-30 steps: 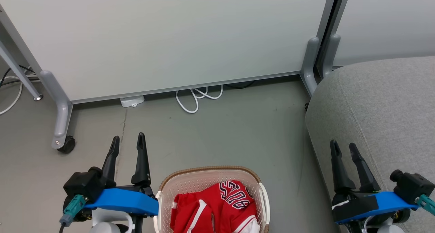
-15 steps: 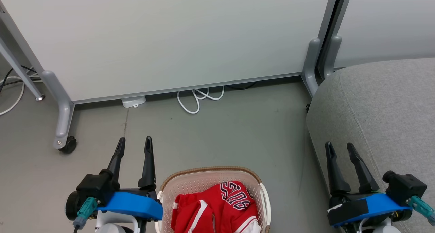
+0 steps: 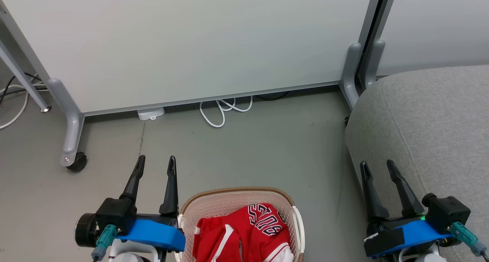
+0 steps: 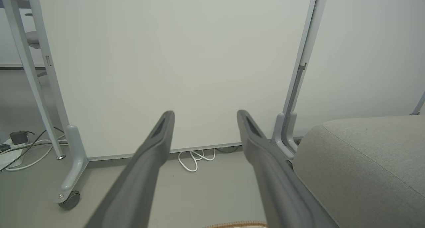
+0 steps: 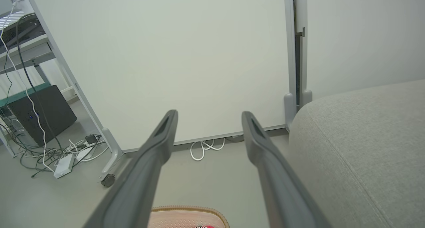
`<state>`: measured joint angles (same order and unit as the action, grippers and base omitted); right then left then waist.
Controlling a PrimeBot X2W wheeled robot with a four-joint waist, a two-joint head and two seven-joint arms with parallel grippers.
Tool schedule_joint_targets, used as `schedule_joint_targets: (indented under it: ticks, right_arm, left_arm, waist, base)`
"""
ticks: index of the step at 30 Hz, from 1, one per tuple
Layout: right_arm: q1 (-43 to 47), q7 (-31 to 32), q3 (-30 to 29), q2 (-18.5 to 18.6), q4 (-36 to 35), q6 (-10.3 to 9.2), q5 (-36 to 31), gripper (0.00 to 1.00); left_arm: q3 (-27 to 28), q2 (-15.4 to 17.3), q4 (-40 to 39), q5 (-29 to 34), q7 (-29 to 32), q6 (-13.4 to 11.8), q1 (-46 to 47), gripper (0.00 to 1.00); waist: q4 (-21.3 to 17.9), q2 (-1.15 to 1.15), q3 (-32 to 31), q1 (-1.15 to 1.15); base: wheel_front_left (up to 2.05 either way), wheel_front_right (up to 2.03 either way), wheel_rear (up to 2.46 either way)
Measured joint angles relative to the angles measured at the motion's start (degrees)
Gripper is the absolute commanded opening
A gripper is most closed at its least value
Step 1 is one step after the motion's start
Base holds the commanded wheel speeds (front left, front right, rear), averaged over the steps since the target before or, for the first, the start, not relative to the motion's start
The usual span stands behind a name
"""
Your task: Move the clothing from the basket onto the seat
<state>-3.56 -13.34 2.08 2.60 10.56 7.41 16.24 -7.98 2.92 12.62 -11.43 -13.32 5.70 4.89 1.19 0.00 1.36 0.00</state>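
Observation:
The red clothing (image 3: 244,233) with white stripes and outlined lettering lies bunched inside the cream perforated basket (image 3: 214,203) at the bottom middle of the head view; the basket's brown rim (image 5: 189,209) peeks into the right wrist view. My left gripper (image 3: 156,164) hovers open just left of the basket, empty. My right gripper (image 3: 377,167) is open and empty at the near edge of the light-grey seat (image 3: 431,120), well right of the basket. The seat (image 4: 362,161) fills the right of both wrist views (image 5: 365,138).
A white partition panel (image 3: 183,44) on grey castor feet (image 3: 72,155) stands behind the floor area. A coiled white cable (image 3: 223,109) and a small white box (image 3: 150,113) lie at its base. More cables and a dark box (image 5: 43,115) sit far left.
Both grippers have drifted inward toward the basket, the left one rightward and lower, the right one leftward. Both stay open. The clothing has not moved.

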Motion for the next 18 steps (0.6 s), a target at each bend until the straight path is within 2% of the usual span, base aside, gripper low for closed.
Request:
schedule_joint_targets:
  ticks: [18]
  right_arm:
    - [0.03, -1.63, 0.81, 0.09, 0.10, 0.07, -6.03, 1.00]
  left_arm:
    - [-1.13, -0.01, 0.97, 4.47, -1.68, 0.42, 0.15, 1.00]
  waist:
    - [0.06, 0.00, 0.14, 0.00]
  base:
    - [0.00, 0.00, 0.00]
